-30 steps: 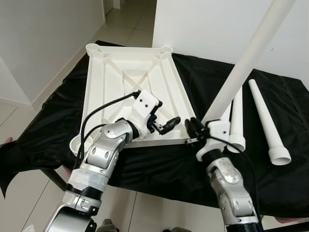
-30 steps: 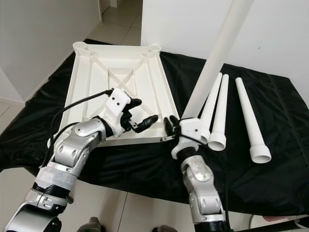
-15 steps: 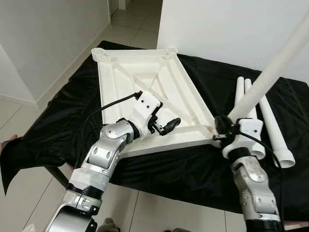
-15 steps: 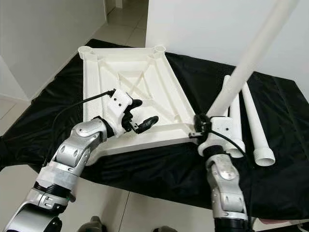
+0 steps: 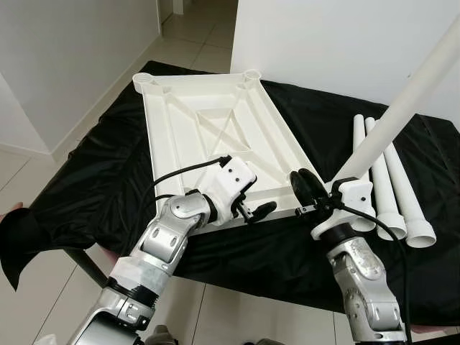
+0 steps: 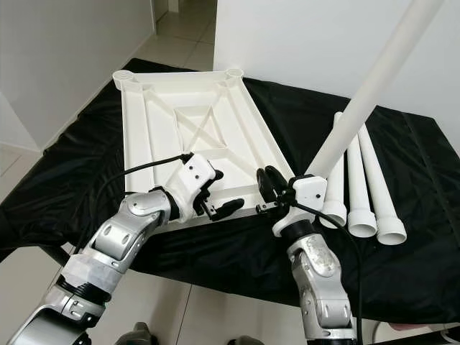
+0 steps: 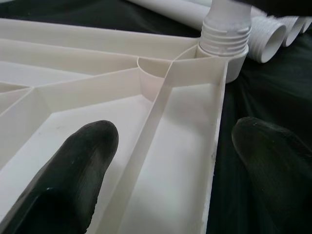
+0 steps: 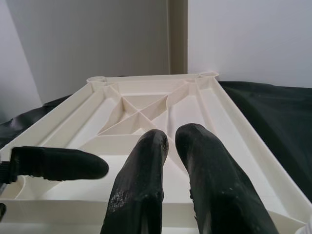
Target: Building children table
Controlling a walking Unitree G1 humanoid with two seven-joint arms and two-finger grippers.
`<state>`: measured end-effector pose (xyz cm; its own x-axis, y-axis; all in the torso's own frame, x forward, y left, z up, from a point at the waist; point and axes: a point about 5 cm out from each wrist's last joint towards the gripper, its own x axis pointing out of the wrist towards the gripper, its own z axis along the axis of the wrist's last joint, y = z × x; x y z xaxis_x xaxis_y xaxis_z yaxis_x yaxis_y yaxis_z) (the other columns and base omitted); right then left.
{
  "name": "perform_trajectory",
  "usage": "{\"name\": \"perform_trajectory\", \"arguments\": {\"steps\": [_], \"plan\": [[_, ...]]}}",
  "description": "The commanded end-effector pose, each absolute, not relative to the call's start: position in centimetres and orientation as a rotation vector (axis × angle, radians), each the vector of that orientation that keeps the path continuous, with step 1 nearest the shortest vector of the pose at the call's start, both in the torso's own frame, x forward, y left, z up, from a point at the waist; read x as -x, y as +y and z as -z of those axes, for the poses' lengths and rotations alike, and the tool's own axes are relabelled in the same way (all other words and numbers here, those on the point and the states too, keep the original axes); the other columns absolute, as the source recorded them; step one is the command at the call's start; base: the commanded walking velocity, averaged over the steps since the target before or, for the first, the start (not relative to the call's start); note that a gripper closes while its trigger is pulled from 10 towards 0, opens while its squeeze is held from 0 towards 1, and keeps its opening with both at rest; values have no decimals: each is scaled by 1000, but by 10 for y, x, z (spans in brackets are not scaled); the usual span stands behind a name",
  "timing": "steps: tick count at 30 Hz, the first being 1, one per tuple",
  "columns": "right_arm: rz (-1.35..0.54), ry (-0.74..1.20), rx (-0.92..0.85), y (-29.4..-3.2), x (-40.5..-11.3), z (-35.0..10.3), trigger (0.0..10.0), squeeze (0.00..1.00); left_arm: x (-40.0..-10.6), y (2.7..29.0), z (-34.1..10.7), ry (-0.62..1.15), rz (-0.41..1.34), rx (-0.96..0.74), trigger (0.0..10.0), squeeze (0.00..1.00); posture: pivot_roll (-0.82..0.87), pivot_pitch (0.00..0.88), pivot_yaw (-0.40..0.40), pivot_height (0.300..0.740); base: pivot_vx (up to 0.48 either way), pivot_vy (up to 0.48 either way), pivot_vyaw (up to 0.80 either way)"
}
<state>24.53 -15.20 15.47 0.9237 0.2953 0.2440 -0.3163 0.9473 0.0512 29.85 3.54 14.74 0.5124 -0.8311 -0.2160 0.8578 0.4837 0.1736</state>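
The white table top lies upside down on a black cloth, ribs facing up. One white leg stands tilted in its near right corner, and its threaded end sits in the corner socket. My right gripper is beside that leg's base. Its fingers are shut with nothing between them and point across the top. My left gripper is open at the near rim, with one finger over the inside and the other over the cloth.
Three more white legs lie side by side on the cloth at the right. The cloth hangs over the table's front edge, with tiled floor below. A white wall stands behind and a corridor opens at the far left.
The left gripper has dropped from above the ribs to the near rim. The right gripper and the leg's base have shifted, and the table top has turned slightly.
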Motion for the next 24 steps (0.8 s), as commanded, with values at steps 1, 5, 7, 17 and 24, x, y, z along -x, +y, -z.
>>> {"name": "perform_trajectory", "arguments": {"steps": [1, 5, 7, 17, 24], "plan": [[-299, -268, -94, -152, -242, -159, 10000, 0, -299, 32, -143, 136, 1007, -284, 10000, 0, 63, 0, -61, 740, 0, 0, 0], [-228, -274, -64, -153, -239, -157, 10000, 0, -302, 28, -143, 140, 974, -272, 10000, 0, 59, 0, -60, 740, 0, 0, 0], [-76, -256, -50, -163, -229, -147, 10000, 0, -303, 28, -146, 136, 965, -258, 10000, 0, 54, 0, -59, 740, 0, 0, 0], [218, -181, -10, -191, -204, -126, 10000, 0, -306, 31, -148, 133, 954, -249, 10000, 0, 32, 1, -44, 740, 0, 0, 0], [345, -149, 11, -203, -204, -118, 10000, 212, -308, 30, -150, 126, 944, -237, 10000, 0, 31, 0, -38, 740, 0, 0, 0]]}}
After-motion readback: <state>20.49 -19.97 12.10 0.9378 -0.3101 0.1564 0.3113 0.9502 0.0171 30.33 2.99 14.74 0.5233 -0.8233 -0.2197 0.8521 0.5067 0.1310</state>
